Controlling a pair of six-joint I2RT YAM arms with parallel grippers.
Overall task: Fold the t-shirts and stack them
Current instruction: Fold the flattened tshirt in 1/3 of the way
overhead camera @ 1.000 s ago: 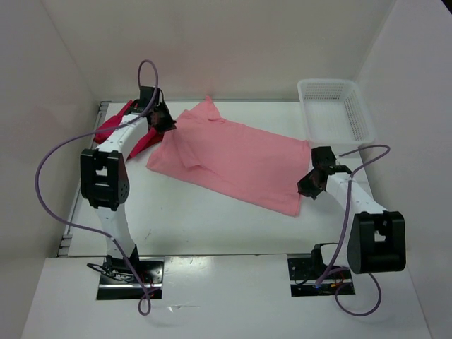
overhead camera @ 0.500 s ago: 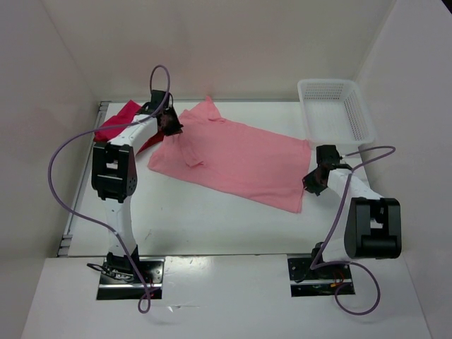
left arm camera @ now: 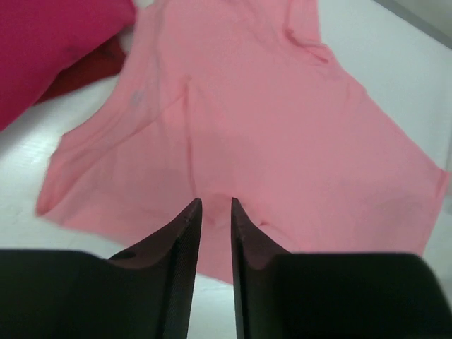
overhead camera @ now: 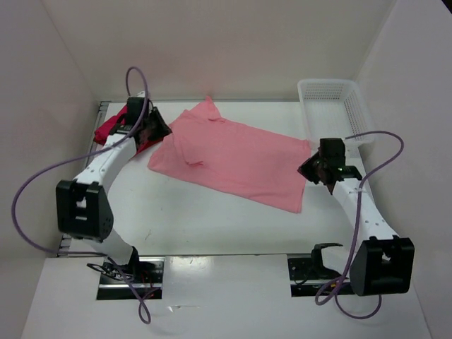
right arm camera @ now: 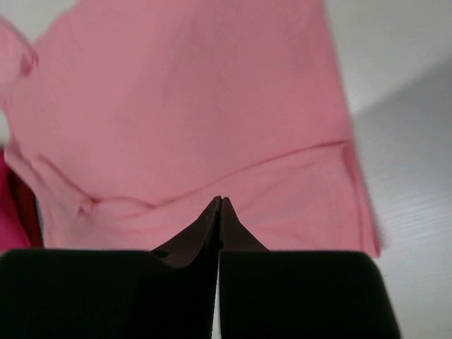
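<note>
The light salmon pink t-shirt [overhead camera: 233,159] lies spread flat across the middle of the table, with one sleeve folded in near its left end. The bright crimson t-shirt [overhead camera: 106,129] and the dark red one [left arm camera: 85,74] lie folded in a stack at the back left corner. My left gripper [overhead camera: 157,129] hovers at the pink shirt's left end; in the left wrist view [left arm camera: 215,205] its jaws stand a narrow gap apart with nothing between them. My right gripper [overhead camera: 311,169] is at the shirt's right edge; in the right wrist view [right arm camera: 219,201] it is shut and empty above the pink cloth [right arm camera: 191,106].
A white perforated basket [overhead camera: 335,109] stands at the back right corner, just behind the right arm. White walls enclose the table on the left, back and right. Purple cables loop off both arms.
My left arm has swung its elbow down and to the left, and its gripper has drawn back a little from the pink shirt. My right arm has stretched out, its gripper staying at the shirt's right edge.
</note>
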